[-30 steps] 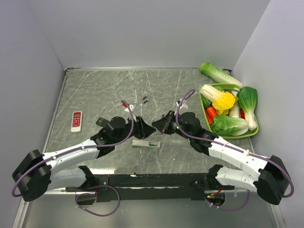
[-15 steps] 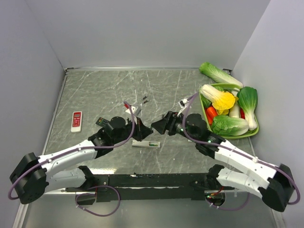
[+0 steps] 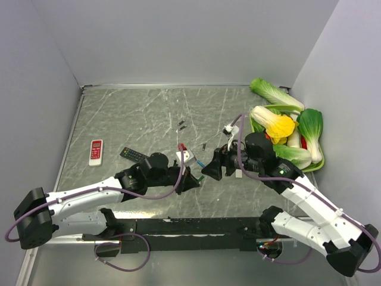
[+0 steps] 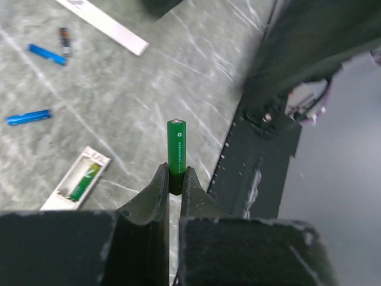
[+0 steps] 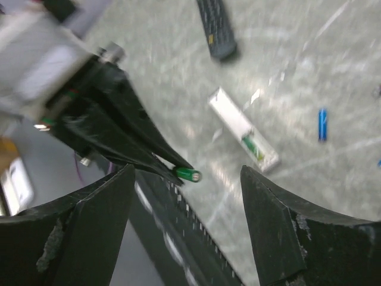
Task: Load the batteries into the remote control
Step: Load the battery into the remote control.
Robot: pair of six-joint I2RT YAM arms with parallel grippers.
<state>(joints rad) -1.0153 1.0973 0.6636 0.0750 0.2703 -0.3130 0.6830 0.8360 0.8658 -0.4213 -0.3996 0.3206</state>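
Note:
A green battery [image 4: 176,146] sticks out upright from the tips of my left gripper [image 4: 174,174], which is shut on its lower end. The same battery [image 5: 189,174] shows in the right wrist view, between the wide-open fingers of my right gripper [image 5: 187,171], which do not touch it. In the top view the two grippers [image 3: 195,180] [image 3: 211,171] face each other tip to tip. The white remote control [image 5: 244,137] lies on the table with its battery bay open and one green cell inside [image 4: 78,180]. Loose blue batteries [image 4: 28,117] [image 5: 322,124] lie nearby.
A black remote [image 3: 134,154] and a red-and-white remote [image 3: 96,151] lie to the left. Small black batteries [image 3: 181,124] sit farther back. A green basket [image 3: 315,167] of vegetables stands at the right. A white strip [image 4: 104,24] lies beyond the blue cells.
The left gripper has swung right and nearer, now shut on the green battery above where the white remote lay. The right gripper has opened and drawn back to the right.

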